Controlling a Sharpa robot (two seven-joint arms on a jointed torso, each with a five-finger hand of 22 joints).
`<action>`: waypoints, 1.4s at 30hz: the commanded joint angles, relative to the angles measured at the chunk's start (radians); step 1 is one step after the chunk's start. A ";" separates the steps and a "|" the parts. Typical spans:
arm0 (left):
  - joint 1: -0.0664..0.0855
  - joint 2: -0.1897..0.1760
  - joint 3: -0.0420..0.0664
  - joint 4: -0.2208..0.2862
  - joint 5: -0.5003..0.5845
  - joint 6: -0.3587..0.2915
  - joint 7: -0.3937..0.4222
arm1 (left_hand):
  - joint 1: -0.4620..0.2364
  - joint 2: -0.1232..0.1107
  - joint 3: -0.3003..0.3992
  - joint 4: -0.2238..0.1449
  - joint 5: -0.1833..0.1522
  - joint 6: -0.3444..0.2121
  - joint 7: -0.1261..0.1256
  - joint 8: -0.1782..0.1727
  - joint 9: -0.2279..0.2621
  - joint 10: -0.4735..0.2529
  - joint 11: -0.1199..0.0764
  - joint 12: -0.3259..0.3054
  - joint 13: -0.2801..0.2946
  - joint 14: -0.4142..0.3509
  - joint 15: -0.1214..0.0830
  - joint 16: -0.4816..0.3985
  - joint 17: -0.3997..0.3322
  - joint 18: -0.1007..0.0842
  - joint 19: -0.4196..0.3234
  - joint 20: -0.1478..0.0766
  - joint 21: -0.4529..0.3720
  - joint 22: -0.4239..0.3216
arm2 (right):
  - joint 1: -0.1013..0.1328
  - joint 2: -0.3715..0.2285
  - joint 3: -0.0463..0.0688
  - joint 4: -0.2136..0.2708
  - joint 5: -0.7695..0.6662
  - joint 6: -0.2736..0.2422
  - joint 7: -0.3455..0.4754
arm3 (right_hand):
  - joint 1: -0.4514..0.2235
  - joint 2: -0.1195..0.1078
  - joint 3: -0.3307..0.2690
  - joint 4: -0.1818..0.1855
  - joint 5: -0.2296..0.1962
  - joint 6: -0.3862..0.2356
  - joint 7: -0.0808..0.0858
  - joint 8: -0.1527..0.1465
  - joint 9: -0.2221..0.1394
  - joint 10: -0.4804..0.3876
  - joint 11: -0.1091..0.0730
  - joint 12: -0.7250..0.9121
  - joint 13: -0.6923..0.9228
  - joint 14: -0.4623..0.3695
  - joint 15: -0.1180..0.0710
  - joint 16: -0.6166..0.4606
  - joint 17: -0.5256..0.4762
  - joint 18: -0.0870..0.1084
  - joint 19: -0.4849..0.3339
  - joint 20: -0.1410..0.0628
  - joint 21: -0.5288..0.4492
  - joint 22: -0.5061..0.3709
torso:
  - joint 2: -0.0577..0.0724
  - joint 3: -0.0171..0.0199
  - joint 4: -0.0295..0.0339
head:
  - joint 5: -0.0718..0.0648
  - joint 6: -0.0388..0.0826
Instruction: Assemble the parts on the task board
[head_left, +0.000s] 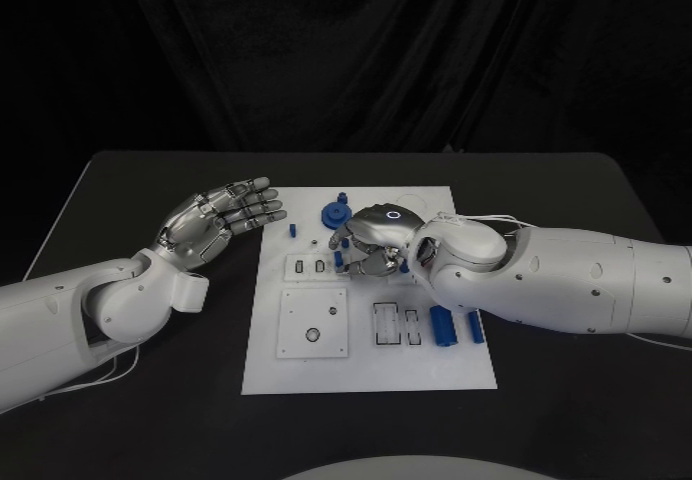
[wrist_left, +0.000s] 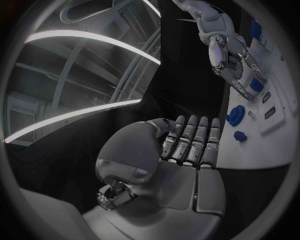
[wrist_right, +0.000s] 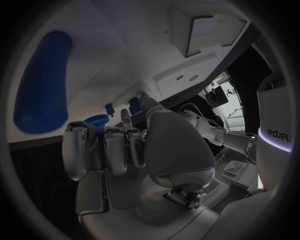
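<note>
White task board (head_left: 369, 372) lies flat mid-counter, long side running near to far. Blue parts on it: a gear (head_left: 333, 214) at the far edge, a small peg (head_left: 293, 230) at far left, two cylinders (head_left: 441, 325) standing side by side toward the near right. A square plate (head_left: 313, 324) sits left of centre; slotted blocks (head_left: 392, 324) just right of it.

Right robot hand (head_left: 372, 242) is over the board's far middle, fingers curled down at a blue part (head_left: 340, 260); whether it grips it, cannot tell.

Left robot hand (head_left: 219, 219) hangs off the board's far-left corner, palm inward, fingers extended together, holding nothing.

Black counter (head_left: 159, 420) all round.
</note>
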 joint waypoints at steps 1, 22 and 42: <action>-0.002 0.000 0.001 0.002 0.002 0.017 0.011 | -0.010 0.004 0.007 -0.001 -0.004 -0.002 0.015 0.002 0.000 0.010 0.002 0.005 0.002 -0.001 -0.003 0.006 -0.001 -0.010 -0.004 0.001 0.001 -0.001 | -0.004 -0.005 0.000 0.002 -0.011 -0.030 0.024 | -0.001 -0.013 -0.010 0.006 -0.023 -0.006 -0.001 -0.008 -0.004 0.104 -0.006 0.003 0.263 0.106 -0.004 0.003 0.263 0.011 0.029 -0.004 -0.004 0.204 | 0.000 0.0001 0.0002 | 0.000 0.000; 0.024 -0.051 0.001 0.069 -0.013 -0.120 0.050 | -0.017 -0.013 0.018 -0.014 -0.001 -0.001 0.016 0.001 -0.001 0.019 0.015 0.004 0.005 0.020 -0.003 0.033 0.003 -0.008 0.016 0.002 0.014 0.004 | 0.055 -0.160 0.006 0.112 0.291 -0.297 0.285 | -0.001 -0.025 -0.020 0.123 -0.066 0.079 -0.004 0.011 -0.007 0.104 -0.006 0.003 0.263 0.106 -0.006 0.003 0.263 -0.001 0.056 -0.010 0.033 0.227 | -0.001 0.0023 -0.0026 | 0.017 0.030; 0.212 0.017 0.001 0.061 -0.421 -0.369 -0.251 | -0.055 -0.083 -0.058 0.122 -0.077 0.122 0.020 0.004 -0.002 0.240 -0.118 0.401 0.620 0.351 -0.157 0.610 0.271 0.061 0.329 -0.079 0.434 0.227 | 0.072 -0.359 -0.003 0.114 0.773 -0.248 0.479 | 0.071 0.028 0.012 0.124 0.069 0.188 -0.009 0.016 -0.013 -0.059 0.002 -0.091 0.105 0.023 0.001 -0.186 0.133 0.066 -0.113 0.002 -0.245 0.106 | -0.032 0.0162 -0.0090 | 0.061 0.089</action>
